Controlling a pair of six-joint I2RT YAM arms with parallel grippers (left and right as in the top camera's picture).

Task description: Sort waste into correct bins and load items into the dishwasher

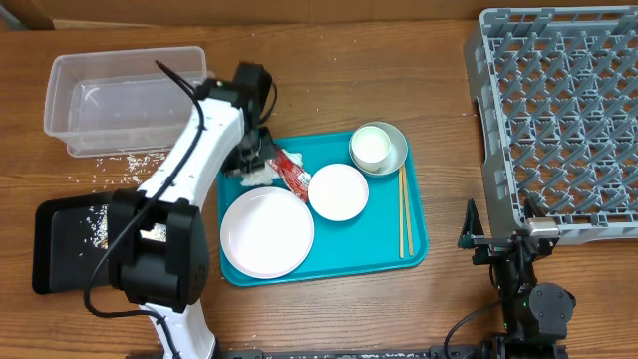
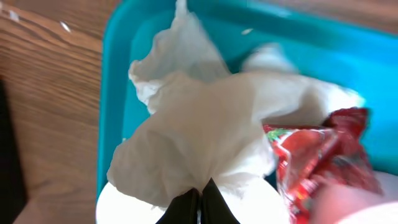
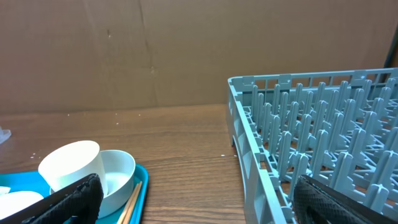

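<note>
Now my left end effector (image 2: 200,198) is pinching the white napkin (image 2: 205,124) at the teal tray's (image 2: 115,93) ten o'clock corner. It is soft, light and floppy, so I think a bunched fold holds best. My right end effector (image 3: 199,199) is spread wide.

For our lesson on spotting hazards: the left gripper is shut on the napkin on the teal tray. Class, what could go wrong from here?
1. The left gripper seems to pinch only a small fold of the napkin, so the paper may tear or slip free when lifted.
2. The red wrapper lies against the napkin and might be dragged up with it.
</note>
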